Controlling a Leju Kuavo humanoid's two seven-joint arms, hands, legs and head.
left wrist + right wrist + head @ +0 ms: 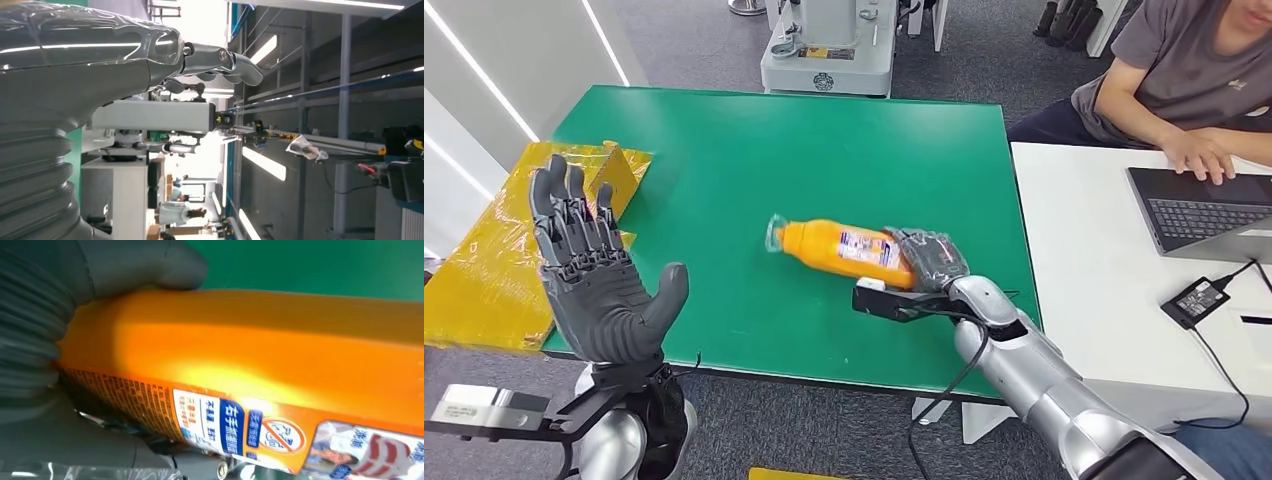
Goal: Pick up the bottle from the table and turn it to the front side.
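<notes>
One orange bottle (844, 246) on the green worktop (754, 150), two robot hands, left hand (594, 270) and right hand (929, 258), one laptop (1204, 210) on the white worktop (1084, 260), one power adapter (1196, 299), one seated person (1184, 80), yellow cardboard (494, 260) beside the green worktop

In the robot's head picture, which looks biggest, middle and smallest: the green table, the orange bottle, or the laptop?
1. Green table
2. Laptop, cut off by the picture edge
3. Orange bottle, partly hidden by the right hand; close to the laptop, so unsure.

It looked like a robot lab or workshop. A green table (724, 150) stood beside a white desk (1084, 260) where a person (1184, 80) used a laptop (1204, 210). A machine base (829, 50) stood behind, under long ceiling lights (265, 165).
</notes>
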